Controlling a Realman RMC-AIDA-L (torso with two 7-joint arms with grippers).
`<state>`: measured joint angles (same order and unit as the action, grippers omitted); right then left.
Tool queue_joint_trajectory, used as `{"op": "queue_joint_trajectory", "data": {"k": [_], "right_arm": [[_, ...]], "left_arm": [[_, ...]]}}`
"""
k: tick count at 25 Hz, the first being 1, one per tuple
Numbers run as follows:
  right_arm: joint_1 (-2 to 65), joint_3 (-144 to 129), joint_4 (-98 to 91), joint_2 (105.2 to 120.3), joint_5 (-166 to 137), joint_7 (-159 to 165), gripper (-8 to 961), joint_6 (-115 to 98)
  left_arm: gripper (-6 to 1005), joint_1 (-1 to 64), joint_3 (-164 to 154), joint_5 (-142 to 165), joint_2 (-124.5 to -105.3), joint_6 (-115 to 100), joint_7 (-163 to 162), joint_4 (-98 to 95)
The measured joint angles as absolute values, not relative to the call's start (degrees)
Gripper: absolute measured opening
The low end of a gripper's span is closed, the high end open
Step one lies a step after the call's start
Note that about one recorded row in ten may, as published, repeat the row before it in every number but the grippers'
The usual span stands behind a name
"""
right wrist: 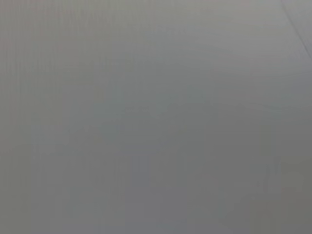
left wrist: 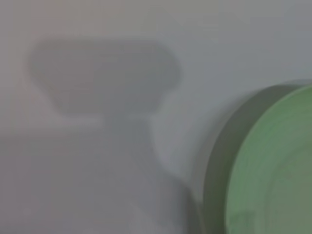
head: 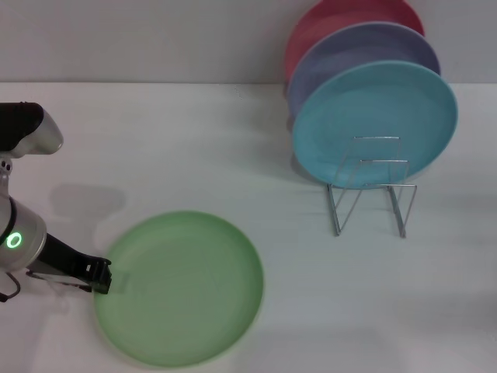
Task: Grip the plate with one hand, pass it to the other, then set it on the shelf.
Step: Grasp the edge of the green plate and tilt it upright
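The pale green plate [head: 182, 287] lies on the white table at the front left. My left gripper [head: 103, 276] reaches in from the left and is closing on the plate's left rim. In the left wrist view the plate's rim [left wrist: 273, 165] shows with a dark shadow band beside it, so that edge looks slightly raised. The silver wire shelf [head: 371, 194] stands at the back right, well away from the plate. My right gripper is out of view; its wrist view shows only a bare grey surface.
A light blue plate [head: 377, 120], a lavender plate [head: 365, 50] and a pink plate [head: 342, 15] stand upright one behind another in the wire shelf. The left arm's elbow [head: 27, 128] hangs over the table's left side.
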<state>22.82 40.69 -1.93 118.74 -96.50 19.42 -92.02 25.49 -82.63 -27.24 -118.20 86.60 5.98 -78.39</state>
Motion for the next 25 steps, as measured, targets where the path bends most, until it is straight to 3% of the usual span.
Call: {"op": "queue_joint_trajectory", "data": {"k": [25], "right_arm": [[22.8, 40.7, -1.9, 118.74, -96.5, 19.4, 565, -92.0]], "left_arm": [[55, 26.2, -82.1, -27.2, -118.12, 86.8, 6.8, -77.8]]}}
